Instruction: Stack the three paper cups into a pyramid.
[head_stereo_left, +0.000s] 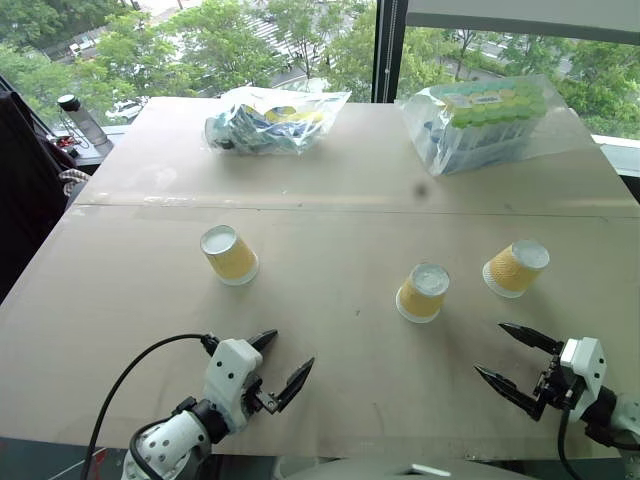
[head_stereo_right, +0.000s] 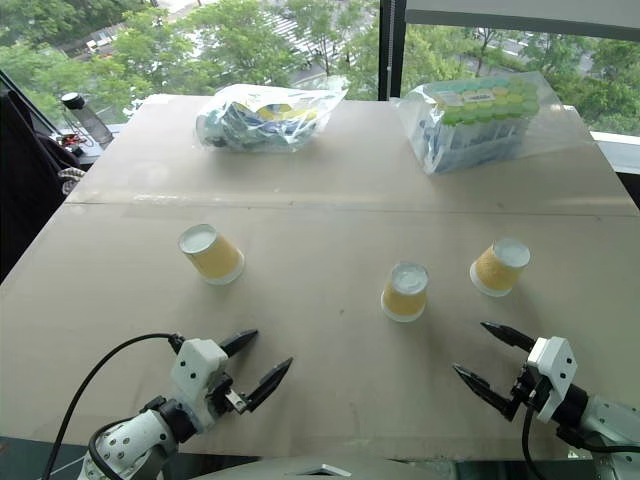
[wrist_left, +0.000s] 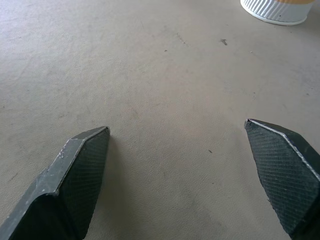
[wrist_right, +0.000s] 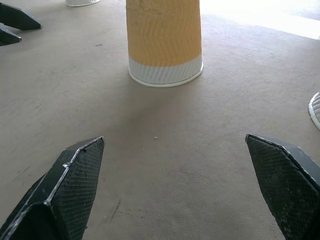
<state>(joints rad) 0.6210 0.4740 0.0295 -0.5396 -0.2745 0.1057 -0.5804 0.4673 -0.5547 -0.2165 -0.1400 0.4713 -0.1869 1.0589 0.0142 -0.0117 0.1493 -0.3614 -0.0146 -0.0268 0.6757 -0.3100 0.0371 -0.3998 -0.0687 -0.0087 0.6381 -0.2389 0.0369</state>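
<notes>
Your left gripper (head_stereo_left: 283, 362) is hovering wide open and empty over the near edge of the bench (head_stereo_left: 330, 180), toward the near left corner. Your right gripper (head_stereo_left: 512, 353) is doing the same toward the near right corner, also fully open, holding nothing.

All three cups are sitting upside down mid-bench, white bases up, well apart from each other. The middle cup (head_stereo_left: 422, 292) is lying straight ahead of your right gripper, so it's probably your first pick. The right cup (head_stereo_left: 515, 267) is sitting just beyond, closer to the right edge. The left cup (head_stereo_left: 229, 254) is standing ahead of your left gripper.

For the grab: you're wanting the fingers straddling the ribbed wall low down and closing gently, since thin paper is likely crushing easily. Pull two cups side by side, touching, before topping them.

Room: bare bench is running between grippers and cups. Two plastic bags (head_stereo_left: 276, 118) (head_stereo_left: 485, 122) are crowding the far edge, so keep the build mid-bench.
</notes>
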